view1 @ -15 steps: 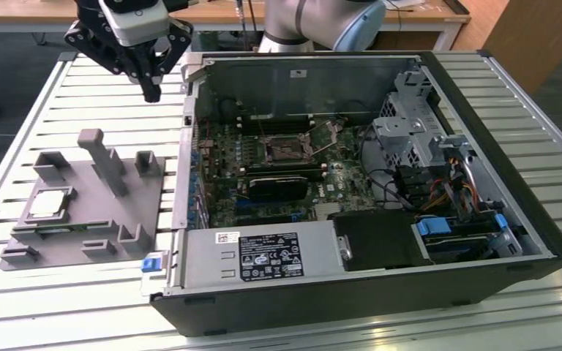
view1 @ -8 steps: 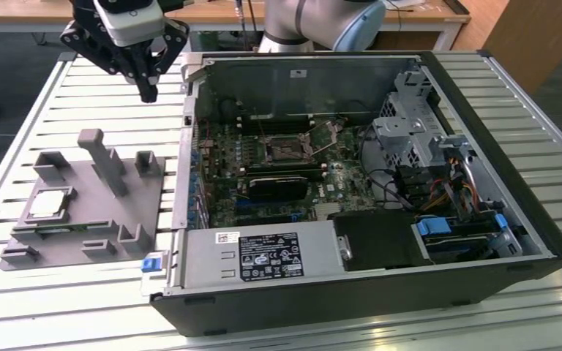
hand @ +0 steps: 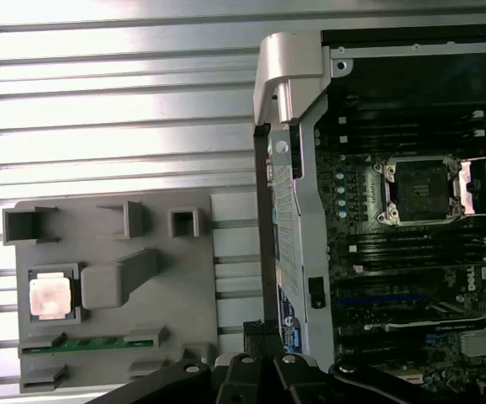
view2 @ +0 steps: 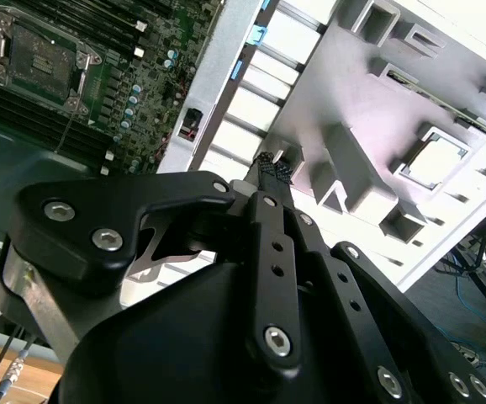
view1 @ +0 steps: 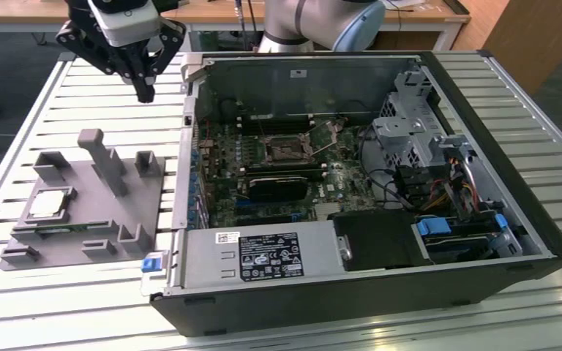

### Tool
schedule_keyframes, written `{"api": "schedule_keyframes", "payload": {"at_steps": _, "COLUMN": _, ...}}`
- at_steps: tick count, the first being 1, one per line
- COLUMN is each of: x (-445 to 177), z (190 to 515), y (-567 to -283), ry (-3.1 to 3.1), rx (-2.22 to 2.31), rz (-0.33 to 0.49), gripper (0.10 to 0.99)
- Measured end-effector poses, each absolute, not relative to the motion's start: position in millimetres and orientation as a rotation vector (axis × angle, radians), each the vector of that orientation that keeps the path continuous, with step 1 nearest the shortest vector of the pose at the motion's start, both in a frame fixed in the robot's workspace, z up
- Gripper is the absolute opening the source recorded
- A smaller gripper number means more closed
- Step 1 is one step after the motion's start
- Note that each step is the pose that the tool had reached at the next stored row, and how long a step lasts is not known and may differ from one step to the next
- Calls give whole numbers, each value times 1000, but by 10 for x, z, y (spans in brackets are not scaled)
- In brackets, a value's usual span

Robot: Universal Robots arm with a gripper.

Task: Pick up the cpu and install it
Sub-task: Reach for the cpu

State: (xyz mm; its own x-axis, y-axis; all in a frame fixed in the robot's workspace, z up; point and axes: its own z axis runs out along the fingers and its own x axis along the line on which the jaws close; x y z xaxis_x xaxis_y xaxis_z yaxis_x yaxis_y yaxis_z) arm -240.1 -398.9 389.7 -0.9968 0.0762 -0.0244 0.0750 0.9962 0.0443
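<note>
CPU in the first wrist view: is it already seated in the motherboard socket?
No, the cpu lies in a recess of the grey tray, and the socket is empty.

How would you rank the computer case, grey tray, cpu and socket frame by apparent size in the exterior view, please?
1. computer case
2. grey tray
3. cpu and socket frame: they look about alike, so not ranked.

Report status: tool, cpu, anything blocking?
Shut, empty tool high beside case. Untouched cpu seated in grey tray. Nothing over cpu; socket holds no chip.
</note>
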Motion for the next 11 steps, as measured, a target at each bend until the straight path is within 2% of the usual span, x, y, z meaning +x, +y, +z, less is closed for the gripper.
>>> {"api": "schedule_keyframes", "payload": {"at_steps": 11, "x": -2449, "z": 3895, "y": -3989, "ry": 3113, "rx": 118, "rz": 68, "gripper": 106}}
